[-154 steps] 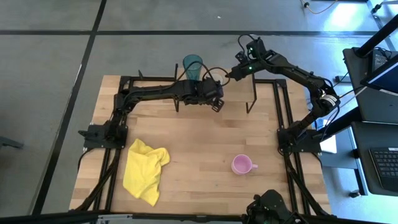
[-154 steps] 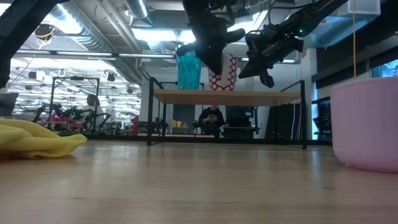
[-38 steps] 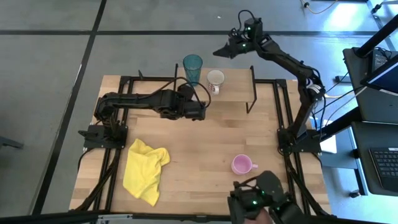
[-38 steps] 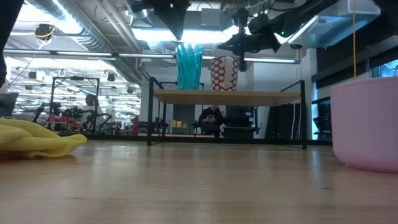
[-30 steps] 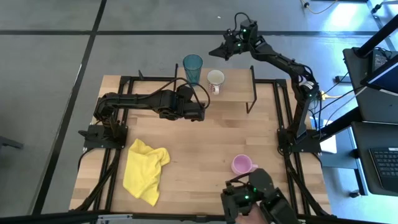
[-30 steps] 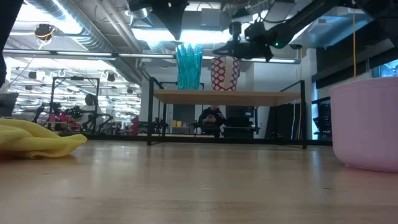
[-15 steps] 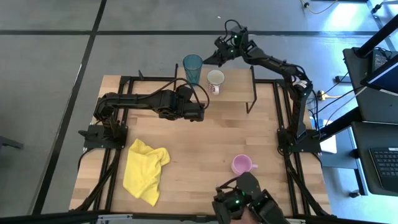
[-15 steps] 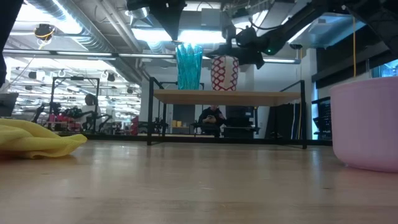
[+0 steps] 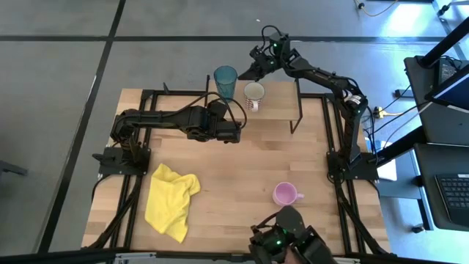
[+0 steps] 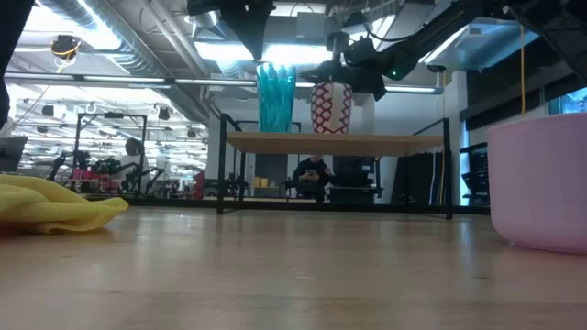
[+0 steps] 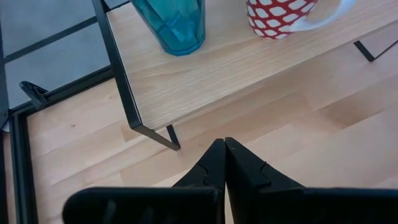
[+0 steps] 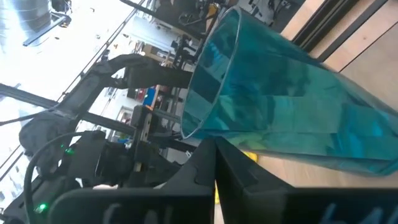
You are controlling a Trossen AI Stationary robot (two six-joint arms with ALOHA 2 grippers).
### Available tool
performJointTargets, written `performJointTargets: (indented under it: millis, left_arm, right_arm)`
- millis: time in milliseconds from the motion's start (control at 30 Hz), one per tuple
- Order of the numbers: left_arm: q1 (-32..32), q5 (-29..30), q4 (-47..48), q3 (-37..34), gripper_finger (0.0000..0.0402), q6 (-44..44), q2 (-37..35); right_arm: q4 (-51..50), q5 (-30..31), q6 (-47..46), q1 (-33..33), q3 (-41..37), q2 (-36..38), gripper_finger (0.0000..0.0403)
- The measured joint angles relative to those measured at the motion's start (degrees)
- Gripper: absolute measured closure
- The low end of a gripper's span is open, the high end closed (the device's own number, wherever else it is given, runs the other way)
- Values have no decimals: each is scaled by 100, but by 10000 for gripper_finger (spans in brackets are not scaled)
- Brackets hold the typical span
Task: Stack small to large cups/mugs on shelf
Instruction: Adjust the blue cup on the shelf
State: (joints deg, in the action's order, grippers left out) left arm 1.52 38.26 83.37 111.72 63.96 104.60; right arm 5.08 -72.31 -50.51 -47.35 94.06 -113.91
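Teal tumbler [image 9: 226,79] on the shelf [image 9: 281,107] is getting nudged by the right pincer [image 9: 252,71], fingers pressed together, so pushing gently should be keeping it upright beside the mug [image 9: 254,93].

From my left wrist the tall teal translucent tumbler [image 11: 173,25] and the cream-white mug with red patterning [image 11: 283,15] lose their upper parts past the frame edge. Low across the table, the pink mug [image 10: 541,179] is cut off at the side. From overhead, my right claw [image 9: 248,73] sits beside the tumbler; contact is too small to tell.
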Motion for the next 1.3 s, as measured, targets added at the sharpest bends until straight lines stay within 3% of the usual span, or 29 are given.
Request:
performJointTargets:
  millis: [267,533,867,1100,1300]
  left_arm:
    - [-48,427,149,1,401,45,-2]
    - [-586,786,667,1,401,167,-27]
    - [-1239,686,273,1,401,-507,-1000]
    - [-2315,-735,-1071,2,401,-1727,-1685]
    - [-3297,-1926,-1763,7,401,-2334,-1647]
  right_arm:
    - [-9,230,180,-43,0,0,398]
    - [-22,321,293,-82,0,51,398]
    - [-18,324,302,-360,0,129,397]
    - [-26,323,301,-435,0,129,397]
    - [-35,171,281,-415,0,129,397]
